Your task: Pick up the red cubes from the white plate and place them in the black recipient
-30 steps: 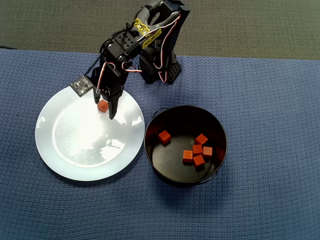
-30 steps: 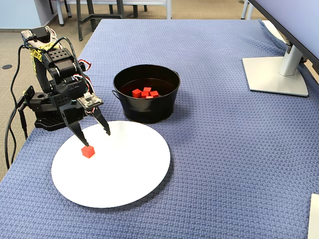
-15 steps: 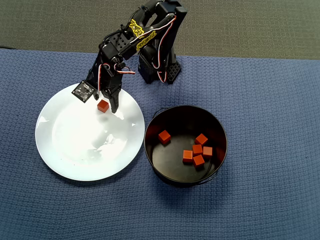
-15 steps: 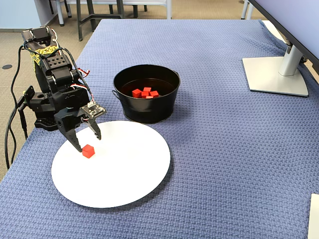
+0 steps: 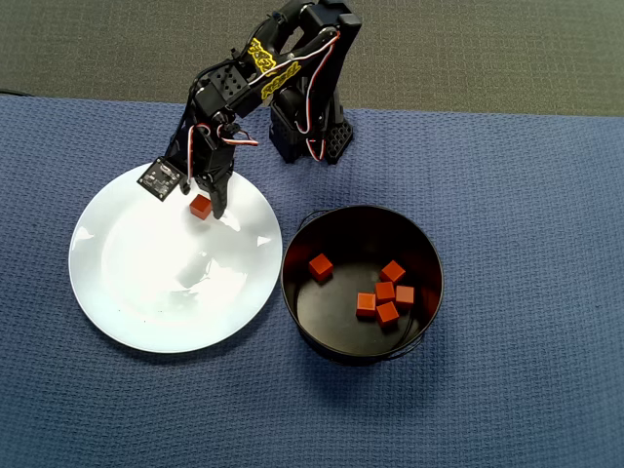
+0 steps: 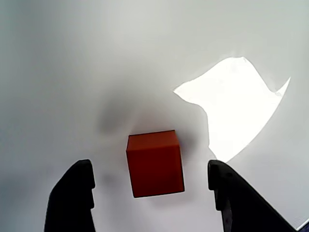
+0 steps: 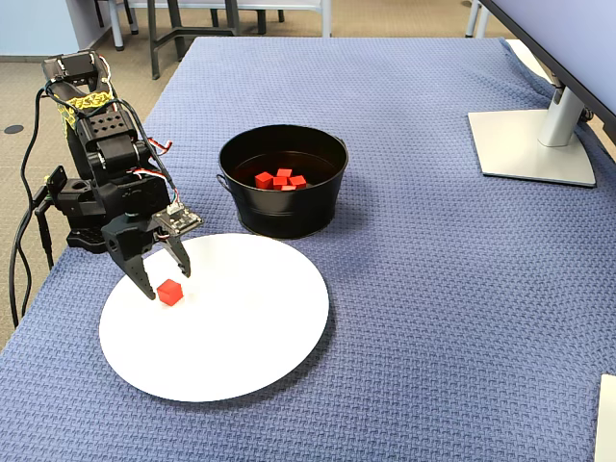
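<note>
Seen up close from the wrist: 1 red cube (image 6: 155,163) resting on the glossy white plate (image 6: 72,72), framed by 2 dark fingertips (image 6: 72,195) parted wider than the cube, a clear gap on each side, nothing gripped. Bright glare patch on the plate to the upper right of the cube.

From the fixed view: gripper (image 7: 167,285) lowered to the plate's surface near its left rim, straddling the lone cube (image 7: 170,292), fingers pointing steeply down. Black arm (image 7: 106,164) folded forward from its base at the table's left edge, upper links rising, then bending down over the plate (image 7: 241,337). Small circuit board on the wrist, red and white wires looped along the links.

From overhead: the cube (image 5: 201,206) sitting in the plate's (image 5: 146,292) upper part, just beside the rim nearest the arm's base. To the right, close beside the plate, the black recipient (image 5: 292,292) holding 6 red cubes: 1 alone (image 5: 320,266) at the left of its floor, 5 clustered (image 5: 386,292) at the right. All set on a blue woven cloth (image 5: 526,244). Farther back in the fixed view, a monitor stand (image 7: 534,140).
</note>
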Available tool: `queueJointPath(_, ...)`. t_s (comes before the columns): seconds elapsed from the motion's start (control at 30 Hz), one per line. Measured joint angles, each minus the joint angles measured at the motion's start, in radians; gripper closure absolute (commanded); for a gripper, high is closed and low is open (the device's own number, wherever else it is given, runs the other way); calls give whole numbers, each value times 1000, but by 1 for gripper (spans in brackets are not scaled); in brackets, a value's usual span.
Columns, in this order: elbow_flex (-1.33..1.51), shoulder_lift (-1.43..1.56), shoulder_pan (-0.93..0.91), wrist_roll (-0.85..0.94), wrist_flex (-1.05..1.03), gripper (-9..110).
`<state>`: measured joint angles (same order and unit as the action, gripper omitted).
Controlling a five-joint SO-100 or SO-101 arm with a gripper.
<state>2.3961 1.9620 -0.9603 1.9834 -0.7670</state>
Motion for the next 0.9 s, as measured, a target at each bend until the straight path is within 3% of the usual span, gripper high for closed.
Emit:
queueJointPath(0.27,54,-21,0,3,98,83)
queueJointPath(0.53,101,-21,2,21,170,101)
queueJointPath(0.73,104,-21,2,0,196,101)
queueJointPath(0.9,106,14,43,-152,210,101)
